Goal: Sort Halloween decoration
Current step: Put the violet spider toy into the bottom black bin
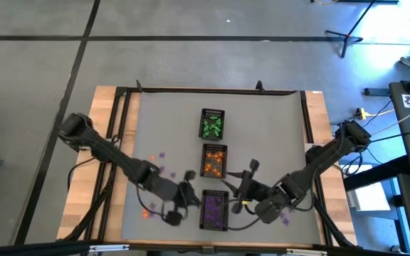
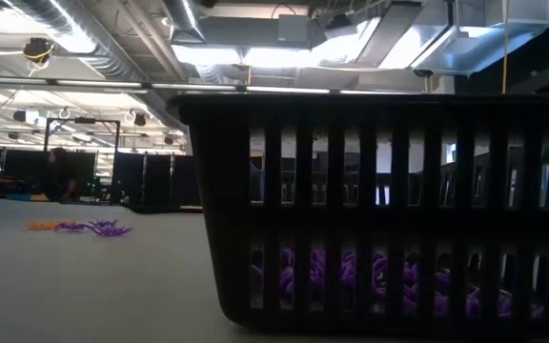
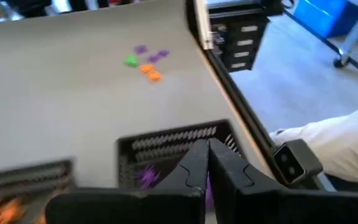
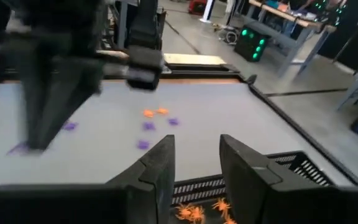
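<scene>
Three black slotted plastic trays sit in a row on the smooth grey table; tiny spiky trinkets fill them by colour, strays beside; left gripper pinched together above the purple tray; right gripper parted, holding nothing.

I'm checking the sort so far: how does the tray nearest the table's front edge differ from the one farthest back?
The front tray holds purple trinkets; the back tray holds green trinkets. The left gripper, shut, and the right gripper, open, sit either side of the front tray; no gripper is near the back tray. Both are black slotted rectangular trays in one row down the grey mat.
</scene>
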Tool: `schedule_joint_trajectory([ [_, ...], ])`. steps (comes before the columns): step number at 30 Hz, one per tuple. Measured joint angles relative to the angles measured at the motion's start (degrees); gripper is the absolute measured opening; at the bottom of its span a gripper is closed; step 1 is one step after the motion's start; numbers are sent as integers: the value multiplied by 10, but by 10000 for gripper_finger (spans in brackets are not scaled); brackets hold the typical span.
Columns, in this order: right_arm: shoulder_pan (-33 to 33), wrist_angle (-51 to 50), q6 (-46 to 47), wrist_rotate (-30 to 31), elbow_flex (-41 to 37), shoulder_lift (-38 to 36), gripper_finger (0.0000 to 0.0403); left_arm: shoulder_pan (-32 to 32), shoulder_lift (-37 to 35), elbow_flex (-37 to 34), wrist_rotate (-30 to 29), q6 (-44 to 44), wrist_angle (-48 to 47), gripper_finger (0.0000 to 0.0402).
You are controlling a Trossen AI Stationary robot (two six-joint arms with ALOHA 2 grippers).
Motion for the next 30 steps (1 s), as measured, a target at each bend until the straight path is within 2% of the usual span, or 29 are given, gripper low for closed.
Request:
schedule_joint_trajectory([
  [3, 6, 11, 27, -5, -2, 7, 124, 0, 57, 53, 9, 18, -20, 0],
  [8, 35, 39, 74, 7, -30, 11, 124, 8, 128, 99, 28, 2, -22, 12],
  [16, 68, 62, 204, 47, -79, 11, 124, 10, 188, 116, 31, -36, -23, 105],
  [20, 71, 76, 271, 48, -90, 27, 124, 11, 187, 117, 29, -60, -52, 131],
  [25, 73, 125, 273, 33, -92, 66, 124, 11, 145, 116, 22, -93, -172, 129],
  [30, 73, 157, 263, 21, -92, 76, 124, 2, 89, 115, -48, -113, -337, 126],
])
